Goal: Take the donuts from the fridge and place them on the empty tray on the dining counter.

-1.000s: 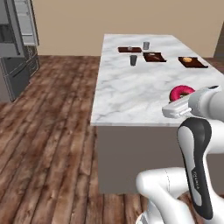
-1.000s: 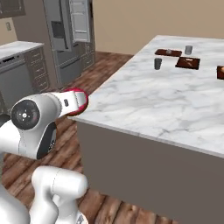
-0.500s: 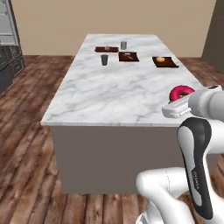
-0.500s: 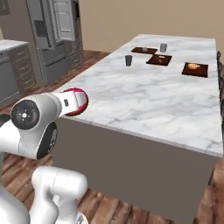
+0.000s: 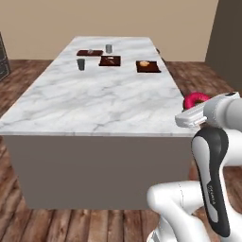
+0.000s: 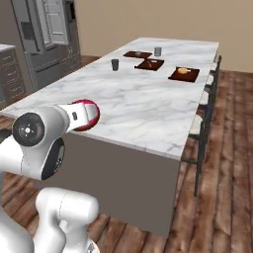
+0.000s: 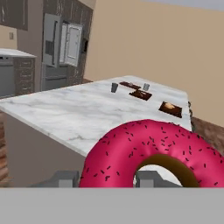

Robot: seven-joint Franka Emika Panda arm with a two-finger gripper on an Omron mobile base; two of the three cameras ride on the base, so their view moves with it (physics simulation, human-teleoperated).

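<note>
At the near end of the dining counter point(image 5: 90, 104), the carry step is under way: the arm, folded close above its base, holds the pink donut point(image 7: 151, 151) higher than the marble top. The gripper point(image 7: 105, 178) has its jaws clamped on that donut. The three dark trays point(image 6: 184, 74) sit at the counter's far end, so the next move likely calls for a long approach.
</note>
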